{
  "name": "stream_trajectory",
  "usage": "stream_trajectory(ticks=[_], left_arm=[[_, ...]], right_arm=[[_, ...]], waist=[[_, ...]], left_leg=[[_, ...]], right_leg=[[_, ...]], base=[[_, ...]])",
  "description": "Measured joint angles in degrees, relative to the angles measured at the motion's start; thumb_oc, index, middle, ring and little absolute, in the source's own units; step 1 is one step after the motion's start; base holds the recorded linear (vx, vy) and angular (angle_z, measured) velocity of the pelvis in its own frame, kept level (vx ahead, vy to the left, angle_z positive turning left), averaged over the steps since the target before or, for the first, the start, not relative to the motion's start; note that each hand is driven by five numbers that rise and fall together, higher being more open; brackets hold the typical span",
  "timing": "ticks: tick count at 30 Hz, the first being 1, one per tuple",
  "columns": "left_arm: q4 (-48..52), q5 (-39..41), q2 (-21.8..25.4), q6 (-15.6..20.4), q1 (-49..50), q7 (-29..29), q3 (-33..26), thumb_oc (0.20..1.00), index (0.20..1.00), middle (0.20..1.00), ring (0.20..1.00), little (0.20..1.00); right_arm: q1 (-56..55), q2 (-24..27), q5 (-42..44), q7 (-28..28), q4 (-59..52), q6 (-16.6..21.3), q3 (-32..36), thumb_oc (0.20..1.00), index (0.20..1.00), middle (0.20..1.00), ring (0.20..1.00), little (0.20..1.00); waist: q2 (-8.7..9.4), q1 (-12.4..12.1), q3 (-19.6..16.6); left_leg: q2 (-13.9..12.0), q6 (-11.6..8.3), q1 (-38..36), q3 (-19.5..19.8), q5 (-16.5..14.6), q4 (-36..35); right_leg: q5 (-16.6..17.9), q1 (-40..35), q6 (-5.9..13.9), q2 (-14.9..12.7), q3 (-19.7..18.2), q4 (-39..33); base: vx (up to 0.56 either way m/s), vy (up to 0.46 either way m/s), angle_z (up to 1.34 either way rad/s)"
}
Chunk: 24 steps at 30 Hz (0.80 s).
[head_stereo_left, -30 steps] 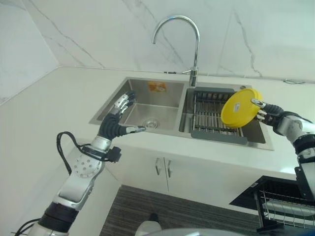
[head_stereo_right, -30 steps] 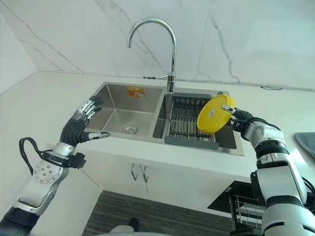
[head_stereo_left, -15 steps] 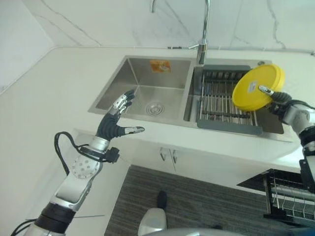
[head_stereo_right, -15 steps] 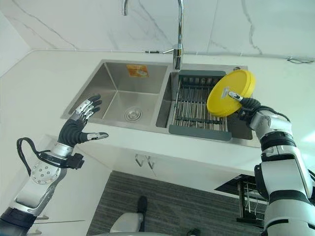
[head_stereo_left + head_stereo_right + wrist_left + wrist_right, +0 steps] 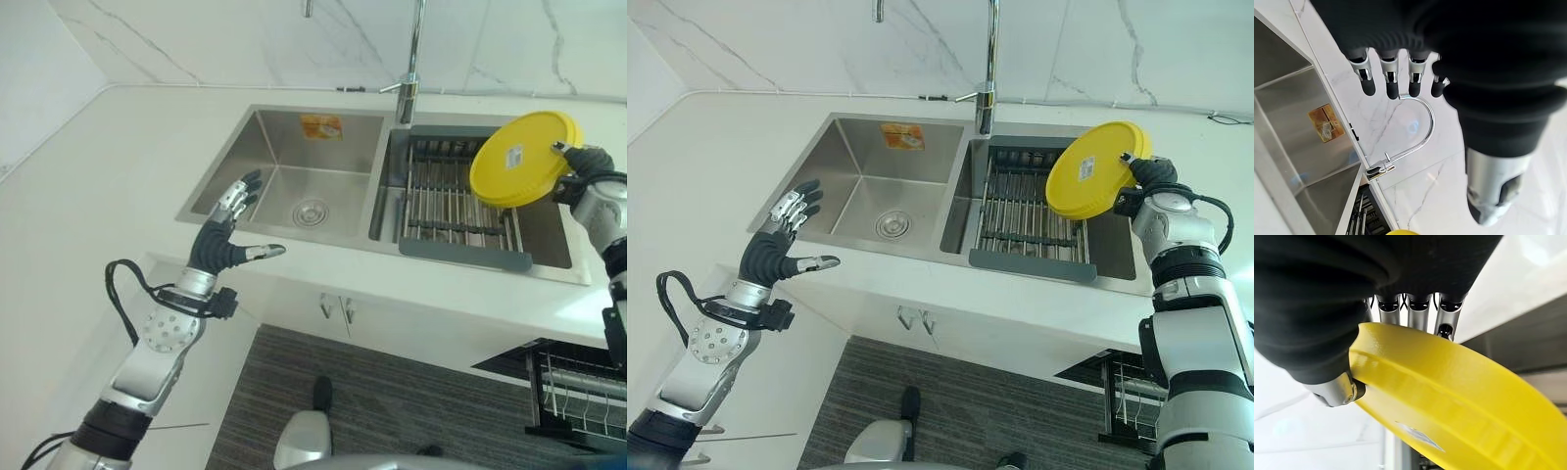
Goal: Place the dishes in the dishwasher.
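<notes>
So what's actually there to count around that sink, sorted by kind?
Yellow plates: 1, pinched in the right hand
Sink basins: 2
Drying racks: 1, in the right basin
Taps: 1
Robot hands: 2, the left hand open and empty
Total: 7

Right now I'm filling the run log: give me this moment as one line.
right hand: pinching yellow plate above sink rack | left hand: open, idle near counter edge | dishwasher: not reached
</notes>
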<state>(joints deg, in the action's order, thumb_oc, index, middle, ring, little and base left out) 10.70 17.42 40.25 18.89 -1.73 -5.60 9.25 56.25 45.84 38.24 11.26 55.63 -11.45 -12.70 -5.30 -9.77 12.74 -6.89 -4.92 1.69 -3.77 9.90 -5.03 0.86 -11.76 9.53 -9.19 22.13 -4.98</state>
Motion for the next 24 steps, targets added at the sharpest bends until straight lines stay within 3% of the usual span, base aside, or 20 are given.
stream_trajectory(ticks=[6, 12, 16, 21, 24], left_arm=[[0.0, 0.0, 0.0, 0.4, 0.1, 0.0, 0.2, 1.000, 1.000, 1.000, 1.000, 1.000], [0.1, 0.0, -1.6, 0.5, 0.3, 0.5, 0.2, 1.000, 1.000, 1.000, 1.000, 1.000], [0.2, 0.0, -2.6, 0.5, 2.5, 1.5, -0.2, 1.000, 1.000, 1.000, 1.000, 1.000], [0.2, 0.0, -3.7, 1.3, 4.4, 3.4, -0.2, 1.000, 1.000, 1.000, 1.000, 1.000], [0.2, 0.0, -5.5, 1.8, 5.5, 3.6, -0.1, 1.000, 1.000, 1.000, 1.000, 1.000]], right_arm=[[-1.2, -0.7, 0.2, 0.0, 0.0, 1.0, 0.1, 0.200, 0.200, 0.200, 0.200, 0.200], [-5.2, -5.2, 7.6, -1.4, -3.7, 2.1, 4.2, 0.200, 0.200, 0.200, 0.200, 0.200], [-9.6, -7.6, 13.1, -3.2, -11.5, 3.6, 6.7, 0.200, 0.200, 0.200, 0.200, 0.200], [-17.5, -12.0, 21.6, -4.0, -26.8, 5.0, 8.9, 0.200, 0.200, 0.200, 0.200, 0.200], [-22.6, -13.0, 21.6, -2.5, -42.3, 6.1, 9.3, 0.200, 0.200, 0.200, 0.200, 0.200]], waist=[[0.24, 0.0, 0.0], [1.90, 0.1, -0.1], [2.74, 0.2, -0.2], [5.44, 0.4, -1.8], [6.24, 1.3, -2.2]], left_leg=[[0.0, 0.02, -0.9, 0.0, 0.0, 0.0], [-0.1, 0.14, -2.0, -0.1, -0.1, 0.0], [0.0, 0.26, -2.9, -0.2, -0.2, 0.0], [-0.1, 0.49, -3.0, -0.3, -0.4, 0.0], [-0.1, 0.97, -3.1, -0.5, -0.7, 0.0]], right_leg=[[0.1, -1.0, 0.14, 0.0, 0.0, 0.0], [0.1, -2.0, 0.15, 0.0, 0.0, 0.0], [0.1, -3.0, 0.12, -0.1, 0.1, 0.0], [0.0, -3.1, -0.02, 0.0, 0.1, 0.0], [0.0, -3.1, 0.02, 0.1, -0.1, 0.0]], base=[[0.00, 0.000, 0.00], [0.00, 0.011, 0.00], [0.02, 0.012, 0.01], [0.00, 0.000, 0.00], [-0.01, -0.008, -0.01]])
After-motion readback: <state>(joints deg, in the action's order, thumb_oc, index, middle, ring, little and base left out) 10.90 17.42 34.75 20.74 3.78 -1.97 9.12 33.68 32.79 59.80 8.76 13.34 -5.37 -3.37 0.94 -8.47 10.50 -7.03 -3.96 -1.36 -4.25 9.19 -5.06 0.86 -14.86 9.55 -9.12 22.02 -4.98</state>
